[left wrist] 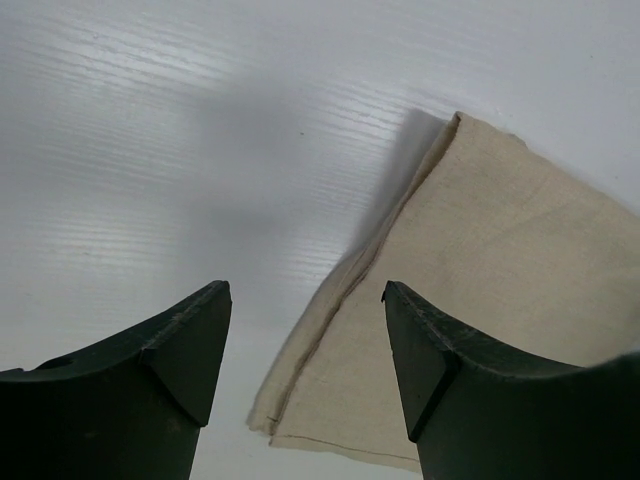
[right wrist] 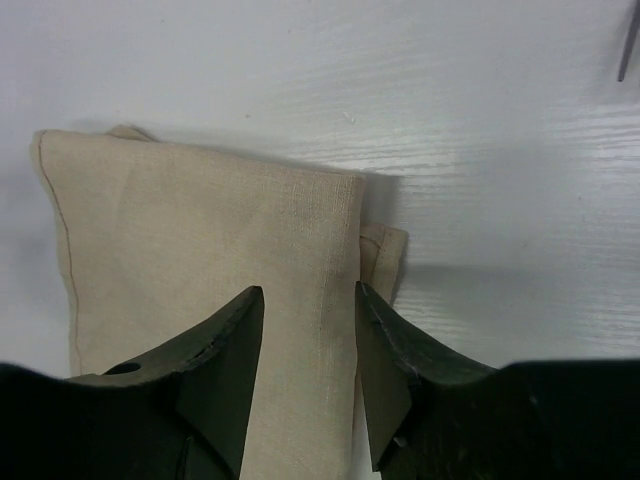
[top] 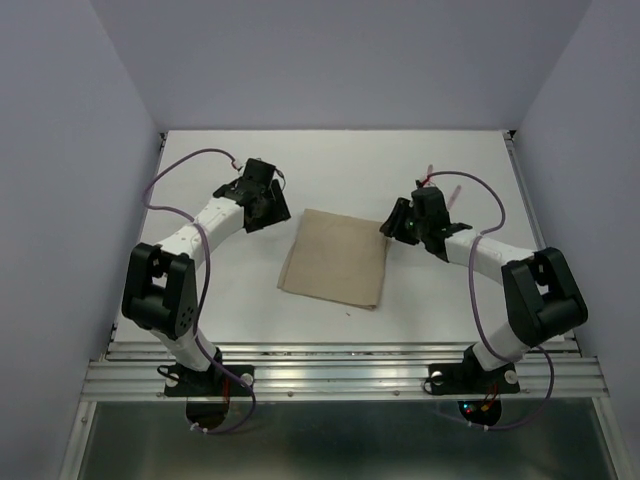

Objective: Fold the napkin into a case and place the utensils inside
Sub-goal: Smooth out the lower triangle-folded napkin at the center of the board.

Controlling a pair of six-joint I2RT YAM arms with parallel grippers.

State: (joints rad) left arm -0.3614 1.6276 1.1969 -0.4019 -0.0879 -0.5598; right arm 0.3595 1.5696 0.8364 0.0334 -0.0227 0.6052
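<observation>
The white table (top: 420,300) fills the space between the two side walls, with both arms reaching up from its near edge. The napkin (top: 335,258) lies flat near the middle of it, folded into a rough four-sided pad of tan cloth that is a little wider at the near end. In the left wrist view the napkin (left wrist: 500,260) shows stacked layers along its edge. In the right wrist view the napkin (right wrist: 200,230) has an under layer sticking out just past its top fold. The left gripper (top: 268,212) sits just beside the napkin's far left corner. Its dark fingers (left wrist: 180,340) are spread wide with nothing between them, and the gap of the left gripper (left wrist: 305,290) looks down on the cloth's edge and the bare table. The right gripper (top: 392,222) sits at the napkin's far right corner. In its own view the right gripper (right wrist: 308,290) has its fingers (right wrist: 230,340) apart, less widely, over the cloth near its right edge. The utensils (top: 431,170) show only as thin pinkish-red strips on the table beyond the right gripper, partly hidden by it, well apart from the napkin. Which one is the fork cannot be told.
</observation>
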